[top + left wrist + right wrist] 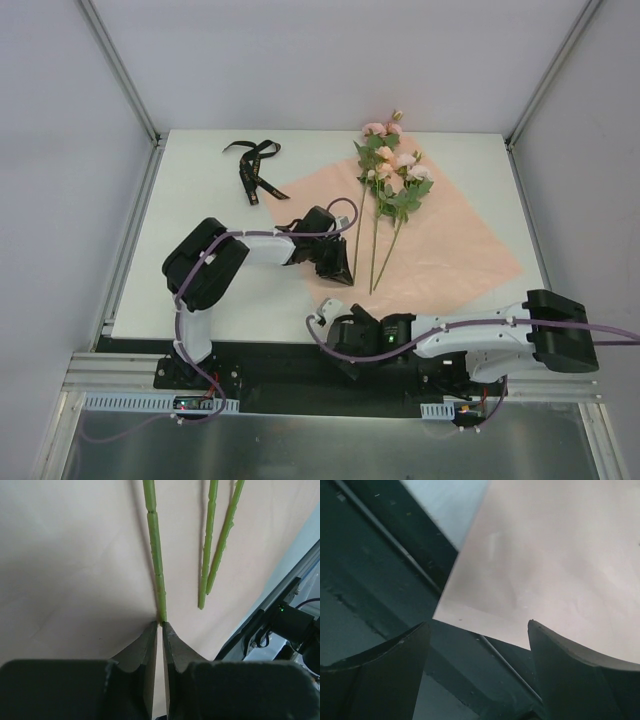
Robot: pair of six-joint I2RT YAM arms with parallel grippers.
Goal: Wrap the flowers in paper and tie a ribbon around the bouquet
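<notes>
The pink paper [450,230] lies flat on the white table like a diamond. On it rest the flowers [392,165], blossoms toward the far edge and three thin green stalks pointing near. My left gripper [340,275] is shut on the near end of the leftmost stalk [155,555], pinched right at the fingertips of that gripper [162,624]. Two other stalks [207,545] lie loose to its right. The black ribbon [252,165] lies crumpled at the far left, beside the paper. My right gripper [320,325] is open and holds nothing; a near corner of the paper [545,565] shows beyond that gripper [477,624].
A black rail [280,355] runs along the table's near edge, under the right arm. Grey walls with metal posts close in the left, right and far sides. Bare table [210,290] lies left of the paper.
</notes>
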